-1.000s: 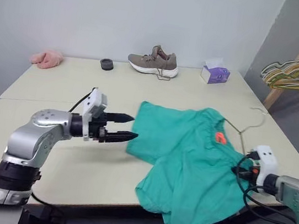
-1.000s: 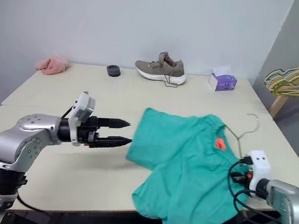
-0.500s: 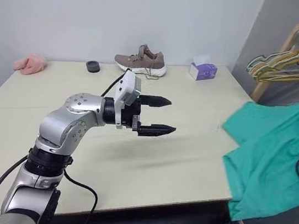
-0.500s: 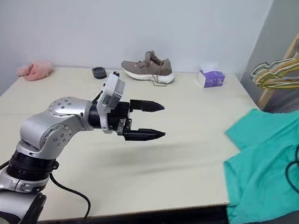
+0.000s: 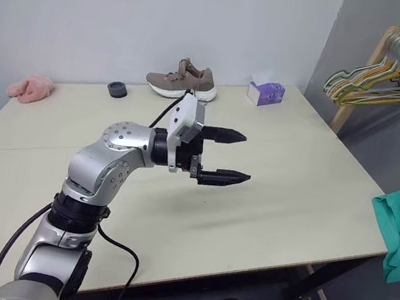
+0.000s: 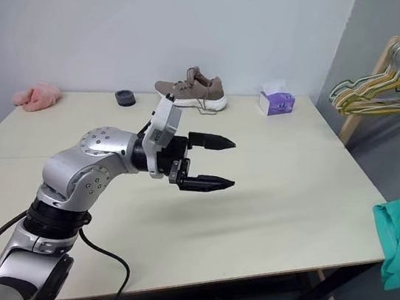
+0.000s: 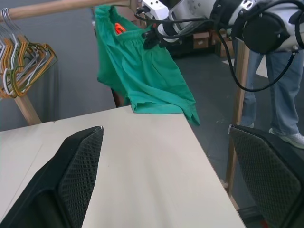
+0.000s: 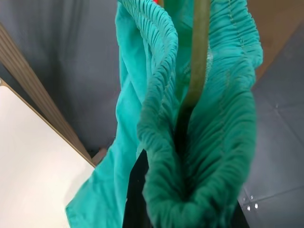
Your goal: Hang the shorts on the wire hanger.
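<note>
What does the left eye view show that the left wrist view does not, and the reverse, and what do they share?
Left eye view: the shoe, tissue box, pink cloth, black ring. Left wrist view: the right end effector, the orange tag, a person's legs. Both: the shorts, coloured hangers, table, open left end effector.

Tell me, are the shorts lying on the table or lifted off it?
Lifted off. The shorts hang beyond the table edge, held by the shut right gripper.

Silver left arm (image 5: 105, 163), black fingers, black cable
</note>
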Tool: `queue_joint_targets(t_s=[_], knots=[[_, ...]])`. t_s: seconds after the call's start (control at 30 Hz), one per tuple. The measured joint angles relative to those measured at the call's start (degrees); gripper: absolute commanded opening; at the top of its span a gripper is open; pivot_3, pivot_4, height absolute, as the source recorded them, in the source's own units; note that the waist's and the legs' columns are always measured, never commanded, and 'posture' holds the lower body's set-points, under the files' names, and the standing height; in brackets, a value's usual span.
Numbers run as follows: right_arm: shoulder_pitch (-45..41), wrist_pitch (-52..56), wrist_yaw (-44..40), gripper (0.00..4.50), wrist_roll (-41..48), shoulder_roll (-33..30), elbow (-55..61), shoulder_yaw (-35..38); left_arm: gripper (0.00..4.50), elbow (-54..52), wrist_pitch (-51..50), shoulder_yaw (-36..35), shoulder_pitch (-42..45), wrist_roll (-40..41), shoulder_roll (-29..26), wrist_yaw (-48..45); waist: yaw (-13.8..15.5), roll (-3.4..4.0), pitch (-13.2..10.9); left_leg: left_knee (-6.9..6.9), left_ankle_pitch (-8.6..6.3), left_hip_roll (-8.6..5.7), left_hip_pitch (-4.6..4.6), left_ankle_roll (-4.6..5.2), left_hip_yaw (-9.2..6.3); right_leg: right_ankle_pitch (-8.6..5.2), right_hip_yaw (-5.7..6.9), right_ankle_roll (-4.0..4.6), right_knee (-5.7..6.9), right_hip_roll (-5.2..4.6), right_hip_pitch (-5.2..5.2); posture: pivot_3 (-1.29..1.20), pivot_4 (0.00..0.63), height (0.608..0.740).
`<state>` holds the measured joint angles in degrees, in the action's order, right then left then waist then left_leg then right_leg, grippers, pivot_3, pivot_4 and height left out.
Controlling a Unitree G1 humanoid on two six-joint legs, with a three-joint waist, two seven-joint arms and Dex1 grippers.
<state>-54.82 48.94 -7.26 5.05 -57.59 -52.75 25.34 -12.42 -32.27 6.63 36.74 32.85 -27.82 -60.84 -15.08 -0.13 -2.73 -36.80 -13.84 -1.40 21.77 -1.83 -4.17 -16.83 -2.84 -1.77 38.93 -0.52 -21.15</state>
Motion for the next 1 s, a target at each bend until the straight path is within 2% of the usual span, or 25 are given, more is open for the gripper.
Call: queue_joint_targets(t_s=[0.23, 0.67, 1.0], knots=[[-3.43, -1.13, -0.27, 0.0, 0.44, -0.21, -7.89, -2.44, 4.47, -0.03, 0.56, 0.25, 0.0, -0.31, -0.01, -0.1, 0.16, -0.01, -0.02, -0.01, 0.0, 0.02, -0.01, 0.0, 0.0, 0.0, 0.0, -0.01, 0.0, 0.02, 0.02, -0.28, 0.015, 0.74], [-4.46, -2.13, -0.18, 0.0, 1.52, 0.13, -9.1, -2.72, 4.47, -0.02, 1.53, 0.28, 0.0, -0.46, -0.02, -0.07, 0.47, -0.01, -0.02, -0.01, 0.0, 0.01, -0.02, 0.0, 0.02, -0.01, 0.0, -0.01, 0.0, 0.03, 0.02, -0.28, 0.01, 0.74], [-5.13, -7.85, 0.23, 0.0, 1.27, 0.13, -12.53, -3.53, 4.47, 0.02, 1.72, 0.28, -0.01, -1.5, -0.02, 0.04, 0.46, 0.05, -0.02, -0.01, 0.0, 0.01, -0.04, 0.0, 0.06, -0.01, -0.01, -0.01, 0.0, 0.02, 0.02, -0.27, 0.005, 0.74]])
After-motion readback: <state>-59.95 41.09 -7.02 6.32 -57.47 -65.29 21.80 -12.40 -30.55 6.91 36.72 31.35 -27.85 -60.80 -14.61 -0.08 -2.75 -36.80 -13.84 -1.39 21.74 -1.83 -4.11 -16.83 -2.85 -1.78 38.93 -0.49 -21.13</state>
